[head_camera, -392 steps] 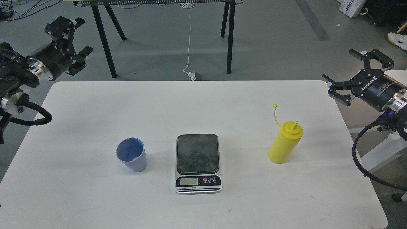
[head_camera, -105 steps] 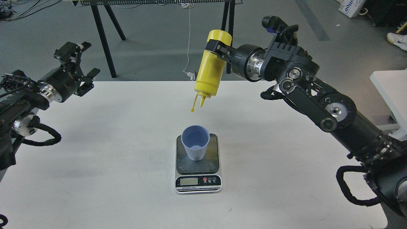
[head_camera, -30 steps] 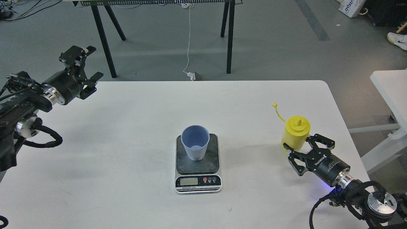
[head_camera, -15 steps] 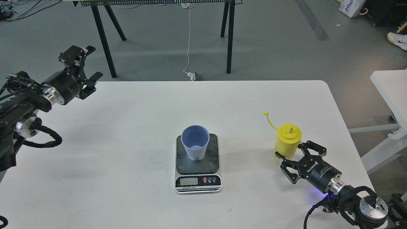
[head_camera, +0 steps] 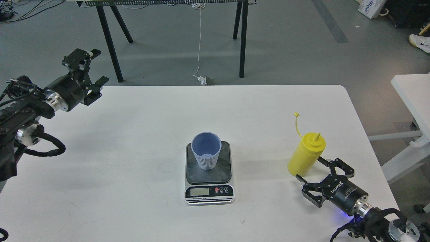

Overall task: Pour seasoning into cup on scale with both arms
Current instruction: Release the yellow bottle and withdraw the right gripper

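The pale blue-grey cup (head_camera: 206, 150) stands upright on the scale's dark weighing plate (head_camera: 221, 168); the scale (head_camera: 209, 193) sits at the table's middle front. The yellow squeeze bottle (head_camera: 305, 155) stands on the table at the right, upright, its cap hanging off on its tether. My right gripper (head_camera: 318, 177) is open just in front of and to the right of the bottle's base, not holding it. My left gripper (head_camera: 88, 70) is open and empty above the table's far left corner.
The white table (head_camera: 134, 111) has its right edge close beyond the bottle. A second white table (head_camera: 413, 90) stands at the right. Black trestle legs (head_camera: 111, 40) and a hanging white cable (head_camera: 199, 40) are behind the table.
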Robot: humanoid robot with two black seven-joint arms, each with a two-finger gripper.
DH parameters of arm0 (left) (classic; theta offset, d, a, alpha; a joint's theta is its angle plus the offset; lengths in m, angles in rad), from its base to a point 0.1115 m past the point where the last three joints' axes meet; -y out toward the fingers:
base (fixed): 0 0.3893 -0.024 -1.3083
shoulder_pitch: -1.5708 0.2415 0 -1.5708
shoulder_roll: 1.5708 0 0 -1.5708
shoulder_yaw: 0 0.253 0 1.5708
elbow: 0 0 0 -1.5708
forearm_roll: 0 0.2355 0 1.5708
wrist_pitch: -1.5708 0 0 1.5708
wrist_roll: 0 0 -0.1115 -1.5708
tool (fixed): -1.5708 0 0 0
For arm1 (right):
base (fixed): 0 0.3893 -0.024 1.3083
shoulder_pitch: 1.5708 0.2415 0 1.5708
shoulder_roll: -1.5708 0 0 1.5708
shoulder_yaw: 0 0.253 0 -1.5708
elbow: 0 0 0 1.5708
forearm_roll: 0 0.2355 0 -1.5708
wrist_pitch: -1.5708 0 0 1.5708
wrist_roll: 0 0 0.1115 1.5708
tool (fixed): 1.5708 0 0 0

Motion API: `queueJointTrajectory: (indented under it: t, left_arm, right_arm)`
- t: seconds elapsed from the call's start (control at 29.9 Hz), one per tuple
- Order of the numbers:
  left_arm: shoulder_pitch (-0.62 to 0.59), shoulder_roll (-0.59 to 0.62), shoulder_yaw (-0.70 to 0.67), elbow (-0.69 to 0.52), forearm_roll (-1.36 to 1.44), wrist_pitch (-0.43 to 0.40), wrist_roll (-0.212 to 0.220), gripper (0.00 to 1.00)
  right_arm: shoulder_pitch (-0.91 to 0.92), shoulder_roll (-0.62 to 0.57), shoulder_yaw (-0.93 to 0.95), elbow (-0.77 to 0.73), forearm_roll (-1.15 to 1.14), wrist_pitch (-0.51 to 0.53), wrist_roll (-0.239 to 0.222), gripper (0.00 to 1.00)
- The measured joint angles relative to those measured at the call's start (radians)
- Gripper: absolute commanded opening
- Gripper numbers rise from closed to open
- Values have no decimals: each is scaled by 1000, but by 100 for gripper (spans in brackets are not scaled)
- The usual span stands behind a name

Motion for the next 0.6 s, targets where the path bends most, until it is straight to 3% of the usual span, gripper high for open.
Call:
queueJointTrajectory:
  t: [0.3, 0.47, 0.6]
  left_arm:
    - [3, -7, 0, 1, 1, 0, 0, 100]
    - [2, -8, 1, -1, 1, 0, 0, 100]
    - [-2, -2, 8, -2, -2, 0, 0, 100]
  right_arm:
    - [-82, -196, 65, 142, 75, 0, 0, 96]
    - [120, -231, 113, 123, 73, 0, 0, 96]
    - [330, -232, 63, 4, 69, 0, 0, 96]
